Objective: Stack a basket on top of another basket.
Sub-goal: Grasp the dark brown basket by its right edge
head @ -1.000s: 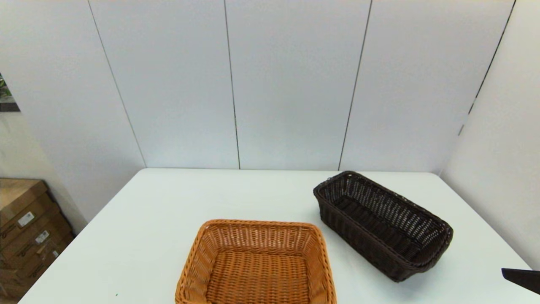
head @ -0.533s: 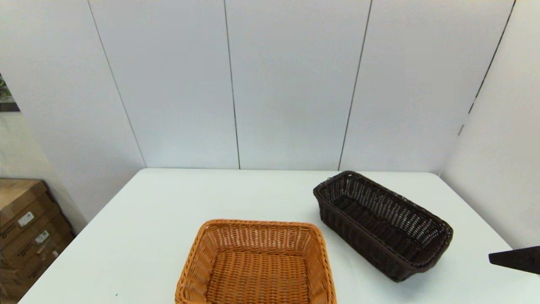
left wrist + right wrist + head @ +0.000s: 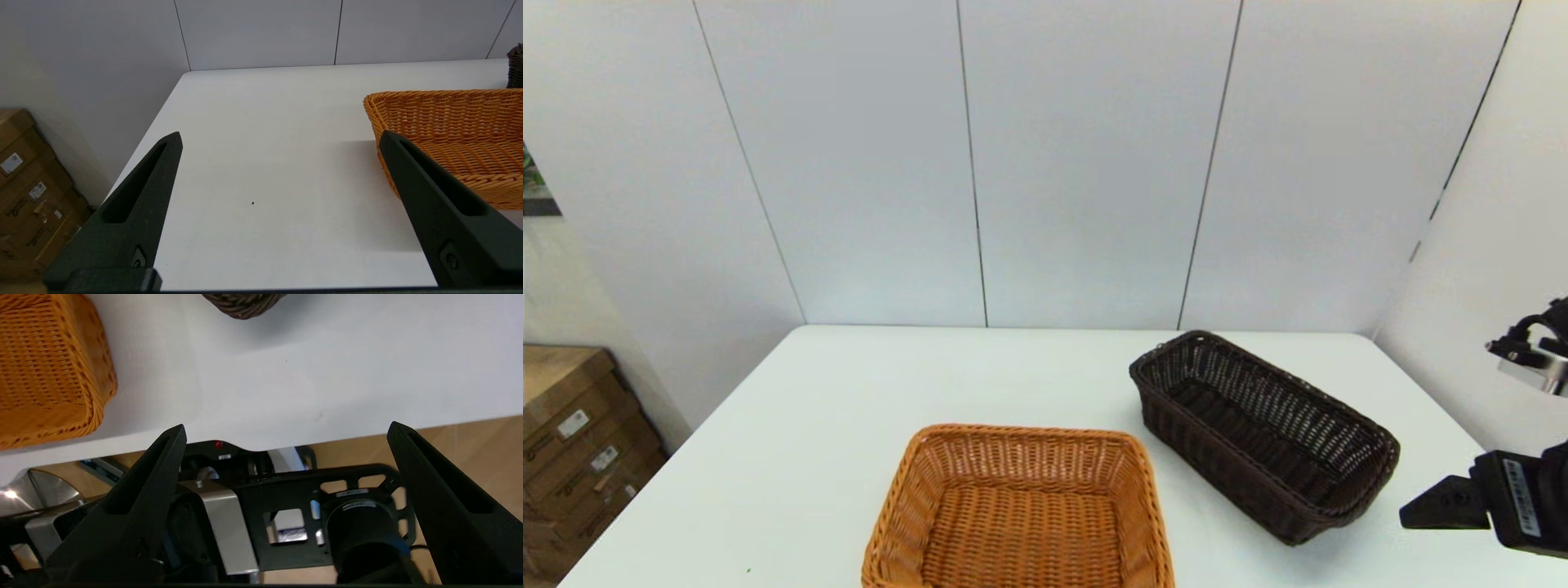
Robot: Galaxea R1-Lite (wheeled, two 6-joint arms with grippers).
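The right gripper (image 3: 286,430) hangs empty, jaws wide, near the dark basket (image 3: 1262,433) on the counter (image 3: 1029,376). Left gripper (image 3: 280,139), jaws wide, idles beside the tan basket (image 3: 1021,510). Wicker looks light and stiff; grip the braided rim.

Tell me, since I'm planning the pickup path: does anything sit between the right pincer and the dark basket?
Nothing visible does. The right pincer hangs open beside the dark basket, with only bare table between them. The left pincer is off by the orange basket.
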